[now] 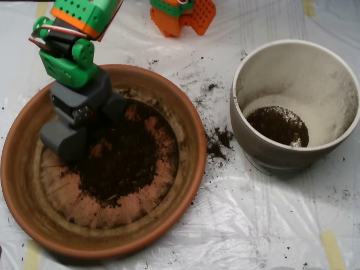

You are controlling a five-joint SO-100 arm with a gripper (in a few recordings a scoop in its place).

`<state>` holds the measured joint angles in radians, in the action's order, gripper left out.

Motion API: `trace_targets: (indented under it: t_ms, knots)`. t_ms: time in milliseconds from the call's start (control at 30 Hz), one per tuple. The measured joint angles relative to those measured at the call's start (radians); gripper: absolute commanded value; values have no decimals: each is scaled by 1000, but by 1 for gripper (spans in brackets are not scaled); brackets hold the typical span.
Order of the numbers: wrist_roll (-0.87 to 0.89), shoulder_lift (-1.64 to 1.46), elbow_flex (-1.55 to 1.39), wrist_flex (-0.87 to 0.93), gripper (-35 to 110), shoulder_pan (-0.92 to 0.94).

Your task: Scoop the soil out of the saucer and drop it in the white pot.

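Note:
The terracotta saucer [25,169] fills the left half of the overhead view. Dark soil [126,157] covers the middle of its ridged base, leaving bare orange patches around the edge. My grey scoop [90,124] is down inside the saucer at its upper left. It stands open, one shell half at the left and the other at the upper right, both resting at the edge of the soil patch. The white pot [337,67] stands at the right, with a small heap of soil [277,125] on its bottom.
Spilled soil crumbs [216,140] lie on the plastic sheet between saucer and pot. An orange part [183,17] stands at the top centre. The arm's green and orange body [73,39] overhangs the saucer's upper-left rim. Tape strips [332,250] mark the sheet.

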<state>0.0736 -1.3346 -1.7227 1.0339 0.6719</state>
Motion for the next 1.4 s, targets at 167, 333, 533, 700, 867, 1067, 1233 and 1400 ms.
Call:
trace_targets:
  t_ms: [167,333,533,700,867,1067,1233,1400]
  knots:
    - [5,0,26,0,7,0]
    - [-5,0,26,6,3,5]
    - [-8,0,25,20,-1,-2]
    - [-9,-12,25,58,-1,-58]
    - [-9,-100,25,133,-1,-132]
    - [3,-229,63,227,-1,-202]
    - [0,-318,178,316,-1,-259]
    - [-28,-327,359,423,-1,-341]
